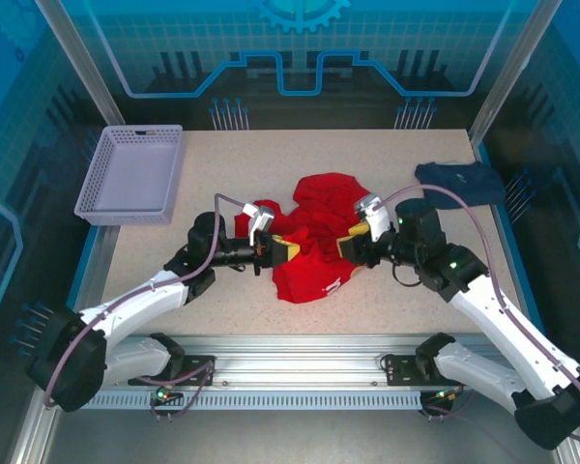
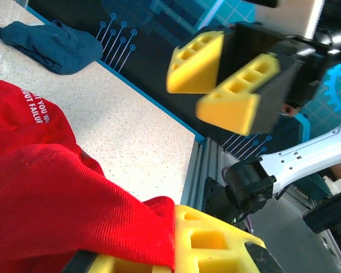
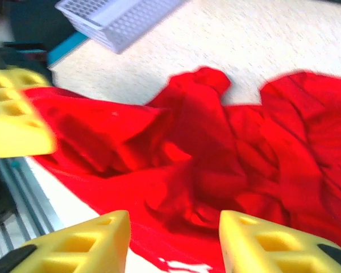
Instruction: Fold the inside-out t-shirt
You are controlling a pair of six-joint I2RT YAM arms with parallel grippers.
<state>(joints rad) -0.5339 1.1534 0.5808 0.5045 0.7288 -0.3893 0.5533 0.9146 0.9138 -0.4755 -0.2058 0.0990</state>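
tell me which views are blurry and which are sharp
Top external: sharp and evenly lit, t-shirt clear. Left wrist: the red weave is crisp up close, but the right claw is smeared. Right wrist: soft all over, with the basket and left claw blurred.

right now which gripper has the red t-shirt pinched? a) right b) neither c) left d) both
c: the left gripper is shut on a fold of the red t-shirt, while the right gripper stands open with nothing between its jaws.
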